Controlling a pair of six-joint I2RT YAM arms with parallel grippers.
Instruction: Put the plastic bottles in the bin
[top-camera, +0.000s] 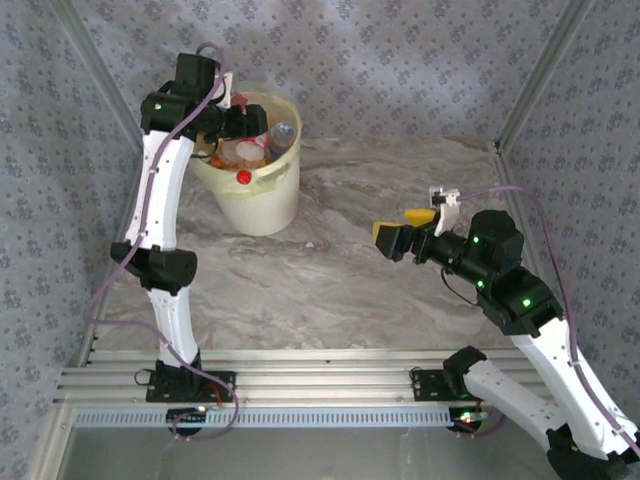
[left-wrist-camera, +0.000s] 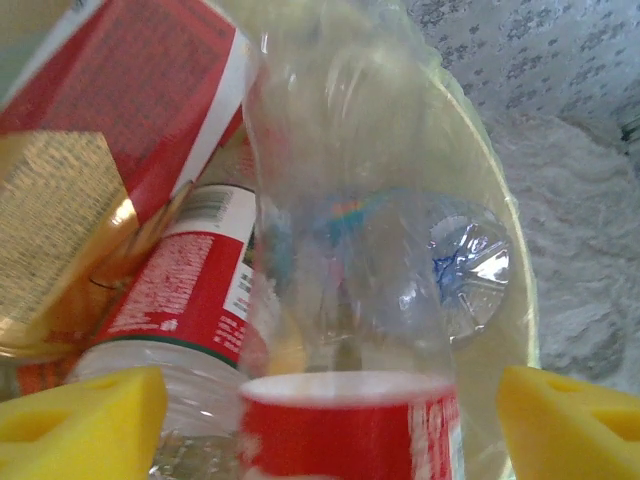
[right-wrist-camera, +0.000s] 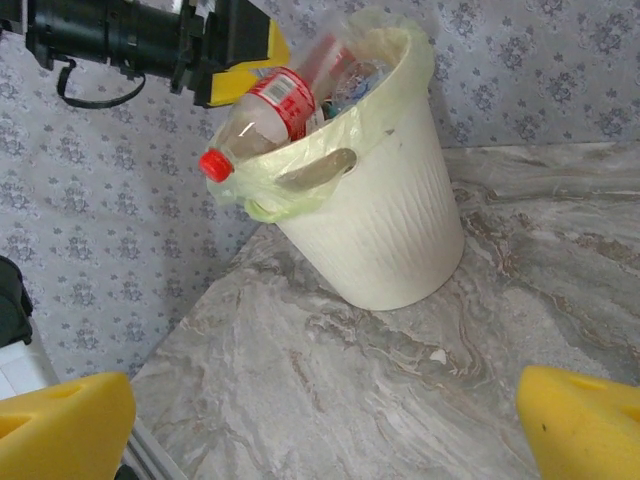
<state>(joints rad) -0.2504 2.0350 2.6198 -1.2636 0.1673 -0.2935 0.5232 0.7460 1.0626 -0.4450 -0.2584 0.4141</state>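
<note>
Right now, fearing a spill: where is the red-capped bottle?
In the right wrist view, the red-capped bottle lies atop the bin at the table's far left, its cap poking over the rim beside the slot handle.

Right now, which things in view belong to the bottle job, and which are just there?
Job:
plastic bottles piled in the bin
red-capped bottle hanging over its rim

Not the job:
marble-patterned table
aluminium rail
patterned walls

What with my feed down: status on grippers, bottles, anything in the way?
Left gripper open over bin, pads clear of red-label bottle. Right gripper open, above table. Bin heaped; red cap pokes past rim. Nothing blocking.
</note>
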